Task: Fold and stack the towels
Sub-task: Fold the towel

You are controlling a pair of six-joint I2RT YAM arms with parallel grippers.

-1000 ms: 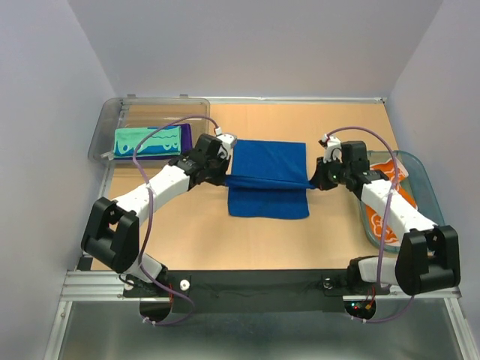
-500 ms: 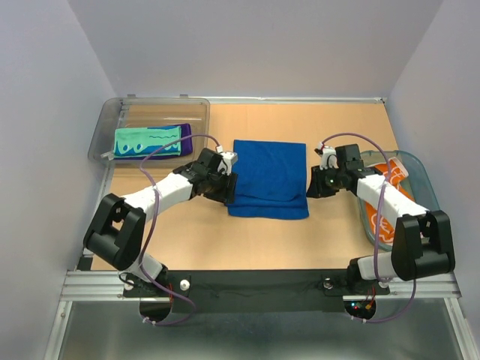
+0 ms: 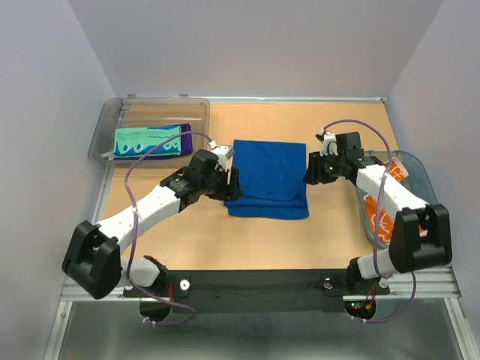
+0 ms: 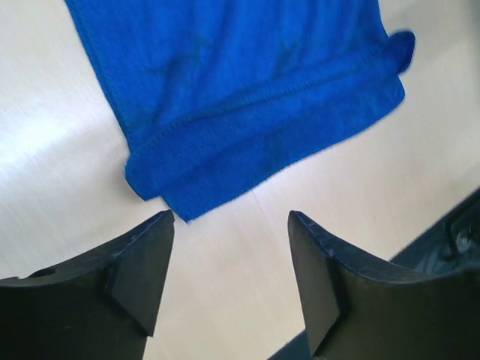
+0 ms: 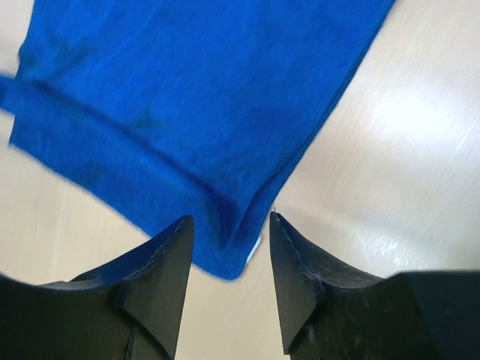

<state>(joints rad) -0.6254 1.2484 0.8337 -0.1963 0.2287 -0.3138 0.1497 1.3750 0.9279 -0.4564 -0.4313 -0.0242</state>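
Royal blue towel (image 3: pixel 268 176), folded once, flat at centre of table (image 3: pixel 195 232); upper layer short of the lower along the near edge, hem stitching visible. Mint green towel (image 3: pixel 146 140) with teal squiggles, folded, stacked on folded purple towel (image 3: pixel 184 142) inside clear bin (image 3: pixel 150 101) at far left. Orange towel with white prints (image 3: pixel 375 221), crumpled, in teal basket (image 3: pixel 420 176) at right, partly hidden.

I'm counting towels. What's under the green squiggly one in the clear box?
A purple towel lies under the mint green towel in the clear bin. Only its right end and near edge show; the rest is covered, so anything deeper cannot be seen.
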